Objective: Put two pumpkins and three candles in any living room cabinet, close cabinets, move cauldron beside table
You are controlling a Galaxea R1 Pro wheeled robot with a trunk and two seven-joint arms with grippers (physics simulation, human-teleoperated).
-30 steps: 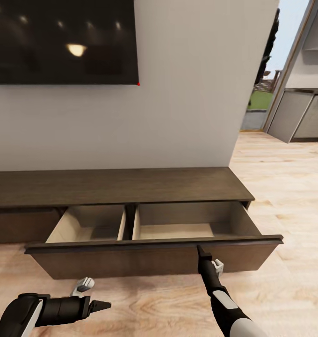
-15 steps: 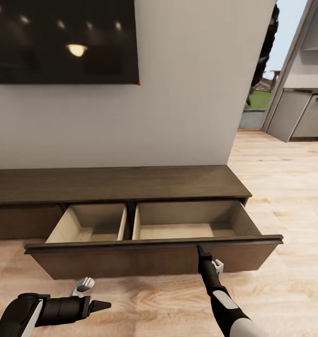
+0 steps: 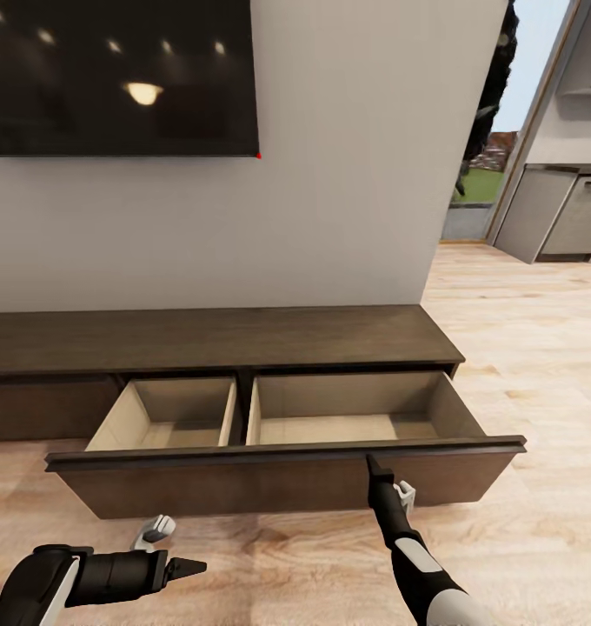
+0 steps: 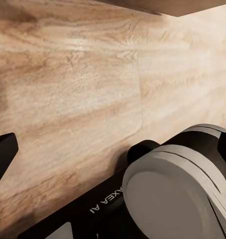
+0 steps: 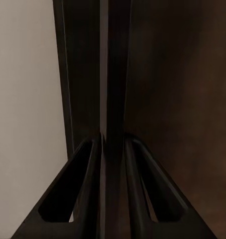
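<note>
Long low dark brown cabinet (image 3: 217,341) against the white wall, under a dark wall screen (image 3: 113,74). Wide drawer (image 3: 278,478) pulled out toward the near side, two pale beige compartments inside, both bare.

Right gripper (image 3: 375,463) at the top lip of the drawer front, right of its middle. In the right wrist view, right fingers (image 5: 93,189) narrow, pinched on the thin dark edge of the drawer front (image 5: 113,74), one finger on each side, touching it.

Left gripper (image 3: 191,567) low at the near left, over the pale wood floor (image 3: 521,348), well apart from the drawer, pointing right. Left fingers: cannot tell whether wide or narrow.
</note>
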